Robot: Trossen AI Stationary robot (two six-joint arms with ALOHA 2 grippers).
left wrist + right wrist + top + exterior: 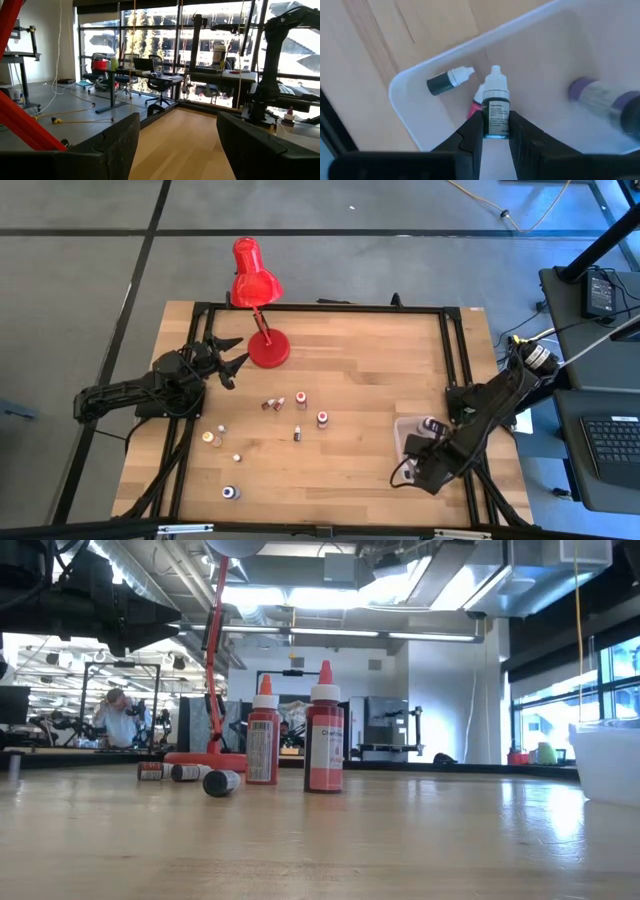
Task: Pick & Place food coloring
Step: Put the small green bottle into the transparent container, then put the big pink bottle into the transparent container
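The right gripper (495, 131) is clamped on a dark dropper bottle (495, 107) with a white cap, held over the clear tub (405, 107) at the table's right side; its label print is too small to read; three more bottles lie in the tub. The left gripper (228, 352), jaws apart, waits near the red lamp (256, 290); other food coloring bottles (298, 397) stand scattered mid-table

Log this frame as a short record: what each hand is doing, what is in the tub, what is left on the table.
right hand: shut on a small dark dropper bottle with white cap, over the clear plastic tub
tub contents: a dark bottle lying down, a small pink-red one, a purple-capped one
left hand: open, waiting near the red desk lamp
wooden table: several small bottles remain
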